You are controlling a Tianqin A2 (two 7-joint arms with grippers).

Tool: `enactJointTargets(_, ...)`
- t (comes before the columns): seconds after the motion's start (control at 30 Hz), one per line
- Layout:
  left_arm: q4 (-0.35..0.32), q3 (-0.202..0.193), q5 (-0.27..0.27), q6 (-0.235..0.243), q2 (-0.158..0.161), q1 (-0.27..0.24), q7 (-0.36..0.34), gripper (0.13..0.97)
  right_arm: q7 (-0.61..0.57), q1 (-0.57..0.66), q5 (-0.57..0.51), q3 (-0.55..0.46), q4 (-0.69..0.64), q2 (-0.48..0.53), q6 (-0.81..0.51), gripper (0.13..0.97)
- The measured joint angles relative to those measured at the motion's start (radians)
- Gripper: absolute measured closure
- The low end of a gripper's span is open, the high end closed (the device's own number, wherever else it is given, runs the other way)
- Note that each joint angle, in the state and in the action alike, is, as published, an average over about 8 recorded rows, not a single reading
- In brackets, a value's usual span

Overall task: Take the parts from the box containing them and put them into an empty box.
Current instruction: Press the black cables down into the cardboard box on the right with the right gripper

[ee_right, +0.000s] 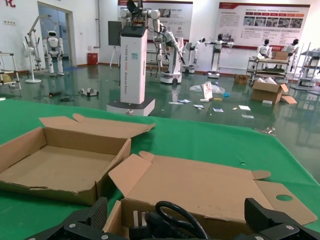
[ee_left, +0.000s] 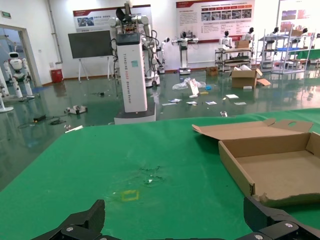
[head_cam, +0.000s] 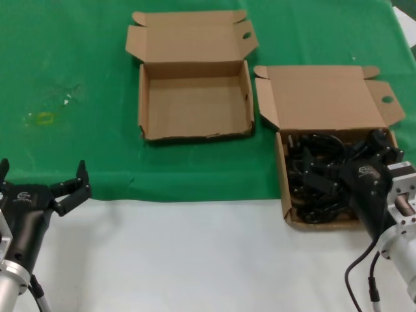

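Note:
The parts (head_cam: 318, 175) are a tangle of black cords and plugs filling the box containing them (head_cam: 325, 94), which stands open at the right. In the right wrist view a cord loop (ee_right: 176, 212) and a two-pin plug (ee_right: 135, 225) rise just ahead of the fingers. My right gripper (head_cam: 348, 166) hangs open low over this pile, gripping nothing. The empty box (head_cam: 195, 104) sits open to its left, also seen from the right wrist (ee_right: 55, 167) and the left wrist (ee_left: 280, 165). My left gripper (head_cam: 43, 170) waits open at the near left, above the cloth's front edge.
A green cloth (head_cam: 78, 65) covers the far part of the table; a bare white strip (head_cam: 195, 253) runs along the front. A small yellow mark (head_cam: 44, 118) lies on the cloth at the left. Both lids fold back away from me.

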Motion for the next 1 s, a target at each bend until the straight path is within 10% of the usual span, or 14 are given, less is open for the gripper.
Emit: enactJointTargets(1.0,0.000,0.000,0.000,0.000,0.000,0.000,0.000,0.172,0.000,-0.001,0.000,0.001,0.001,0.000,-0.001,0.129)
